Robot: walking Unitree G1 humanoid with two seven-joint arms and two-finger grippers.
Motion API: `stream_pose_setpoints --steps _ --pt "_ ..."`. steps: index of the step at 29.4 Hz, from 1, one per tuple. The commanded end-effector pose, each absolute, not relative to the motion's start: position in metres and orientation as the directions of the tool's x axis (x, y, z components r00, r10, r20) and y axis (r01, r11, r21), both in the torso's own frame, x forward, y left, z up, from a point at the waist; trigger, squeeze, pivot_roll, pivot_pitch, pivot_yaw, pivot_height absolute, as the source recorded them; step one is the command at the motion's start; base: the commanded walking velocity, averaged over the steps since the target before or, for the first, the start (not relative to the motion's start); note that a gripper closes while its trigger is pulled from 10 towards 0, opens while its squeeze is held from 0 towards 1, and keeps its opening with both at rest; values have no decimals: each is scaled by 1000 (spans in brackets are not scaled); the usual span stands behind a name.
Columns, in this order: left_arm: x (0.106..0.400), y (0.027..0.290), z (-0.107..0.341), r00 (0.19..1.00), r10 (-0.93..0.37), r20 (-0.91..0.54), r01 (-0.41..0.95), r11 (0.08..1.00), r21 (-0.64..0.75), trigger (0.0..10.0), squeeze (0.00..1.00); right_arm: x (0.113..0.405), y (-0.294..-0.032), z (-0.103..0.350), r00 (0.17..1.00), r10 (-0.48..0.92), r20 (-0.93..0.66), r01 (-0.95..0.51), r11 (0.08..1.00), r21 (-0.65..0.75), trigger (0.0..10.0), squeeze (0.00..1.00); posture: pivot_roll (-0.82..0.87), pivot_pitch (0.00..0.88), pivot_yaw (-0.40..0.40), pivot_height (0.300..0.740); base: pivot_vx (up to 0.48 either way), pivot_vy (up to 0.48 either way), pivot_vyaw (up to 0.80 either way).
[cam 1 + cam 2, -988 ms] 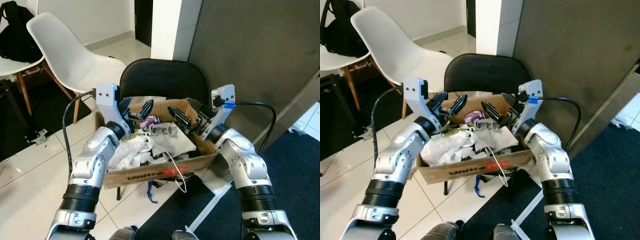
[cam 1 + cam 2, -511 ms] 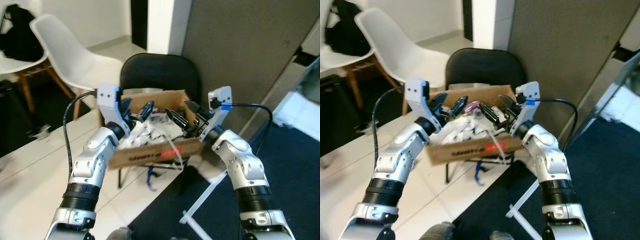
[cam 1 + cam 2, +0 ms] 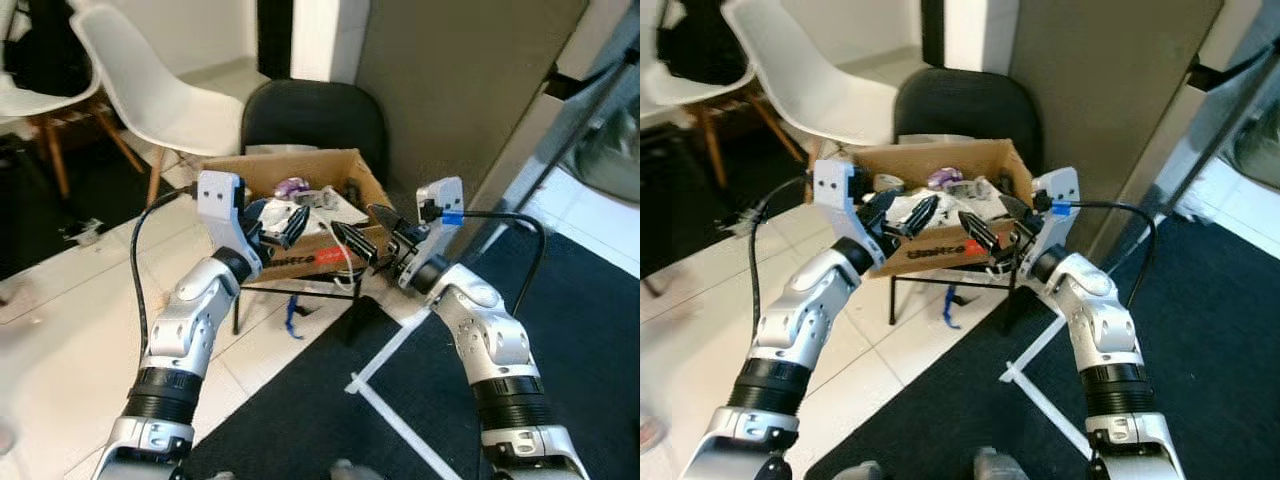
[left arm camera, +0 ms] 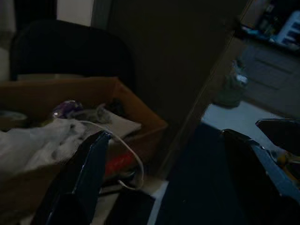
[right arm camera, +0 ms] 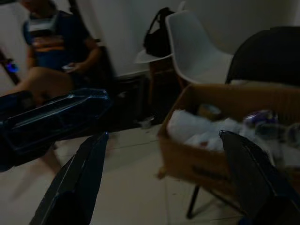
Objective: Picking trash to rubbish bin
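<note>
A cardboard box [image 3: 362, 180] stands on the seat of a black chair [image 3: 310, 115]. It holds trash: white plastic bags [image 3: 275, 212], a purple wrapper [image 3: 291, 186] and grey bits. A white cord [image 3: 345, 275] hangs over its front wall. My left gripper [image 3: 283, 226] is raised just in front of the box's near wall, open, with nothing in it. My right gripper [image 3: 352, 218] is beside it at the box's front right corner, also open and holding nothing. In the left wrist view the box [image 4: 140, 117] lies mostly behind and beyond the left finger.
A white chair [image 3: 150, 80] stands to the left of the box, with a black backpack [image 3: 30, 50] behind it. A grey partition [image 3: 450, 80] rises on the right. Dark carpet [image 3: 420, 400] meets white tiles, with a white strip [image 3: 390, 345] on the carpet. A seated person [image 5: 51, 56] appears in the right wrist view.
The camera has pulled back and turned, so the box looks smaller and farther. Both grippers, earlier over the trash inside the box, now sit in front of its near wall, still open.
</note>
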State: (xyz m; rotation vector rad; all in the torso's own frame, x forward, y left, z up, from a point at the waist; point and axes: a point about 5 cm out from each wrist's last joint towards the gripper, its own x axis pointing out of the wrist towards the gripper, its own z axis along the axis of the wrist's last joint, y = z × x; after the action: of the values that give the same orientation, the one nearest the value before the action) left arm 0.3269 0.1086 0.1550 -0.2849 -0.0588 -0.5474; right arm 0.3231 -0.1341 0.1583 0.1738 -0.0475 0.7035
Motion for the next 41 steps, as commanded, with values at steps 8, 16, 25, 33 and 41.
stream_pose_setpoints --steps 8,16,25,33,41 --pt "327 105 156 842 -522 132 539 809 -237 10000 0 324 -139 158 770 630 95 -637 757 144 10000 0 -62 0 -39 740 -373 0 0" --pt "327 104 155 841 -524 133 540 807 -238 10000 0 324 -139 157 769 633 92 -639 756 141 10000 0 -66 0 -41 740 -370 0 0" --pt "327 103 154 838 -529 133 545 804 -237 10000 0 323 -139 156 768 634 88 -640 756 139 10000 0 -66 0 -41 740 -370 0 0" --pt "327 103 154 838 -530 133 546 804 -236 10000 0 323 -139 156 768 635 86 -641 755 138 10000 0 -66 0 -42 740 -371 0 0" --pt "327 103 154 836 -531 135 548 803 -235 10000 0 323 -139 156 767 636 89 -641 754 139 10000 0 -65 0 -43 740 -370 0 0"
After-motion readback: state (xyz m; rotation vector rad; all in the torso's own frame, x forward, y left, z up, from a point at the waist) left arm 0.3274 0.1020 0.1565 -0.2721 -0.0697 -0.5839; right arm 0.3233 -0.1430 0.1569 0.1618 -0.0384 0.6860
